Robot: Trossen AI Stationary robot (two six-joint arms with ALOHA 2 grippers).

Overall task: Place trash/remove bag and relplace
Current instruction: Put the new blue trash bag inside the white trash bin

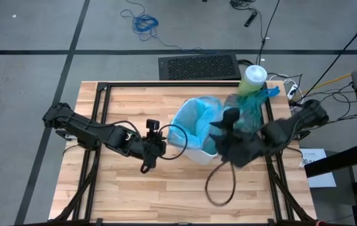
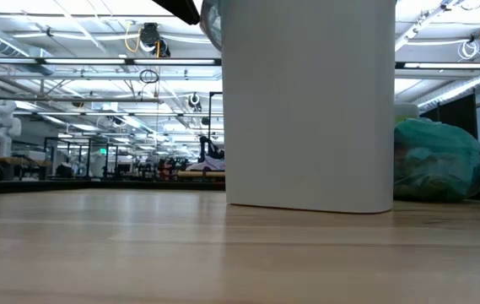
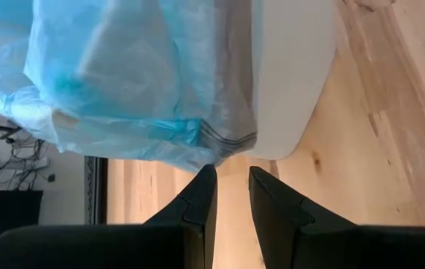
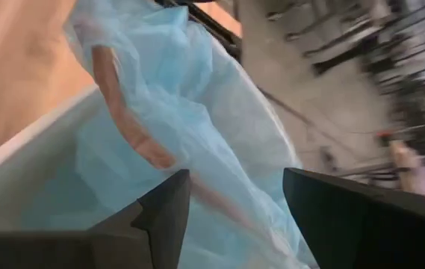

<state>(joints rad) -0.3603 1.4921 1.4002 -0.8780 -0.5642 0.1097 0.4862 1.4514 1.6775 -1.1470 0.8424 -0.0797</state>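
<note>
1. Right jaws (image 4: 231,217) stand wide apart over the bin's right rim, nothing between them. Left jaws (image 3: 232,198) show a narrow gap, empty, their tips just short of the liner's hanging edge.
2. The pale sky-blue plastic liner (image 1: 197,119) drapes into and over the white plastic bin (image 2: 307,110); the tied-off teal-green crinkly plastic bag (image 2: 442,162) sits on the wooden tabletop (image 1: 128,182) beside the bin, near the tall green white-lidded canister (image 1: 253,78).
3. Judgement: you are in the replace step, seating the new liner.
4. Next, you need to pinch the loose liner edge and fold it over the rim.
5. Left arm reaches low from the bin's left; right arm bends in above from the right.
</note>
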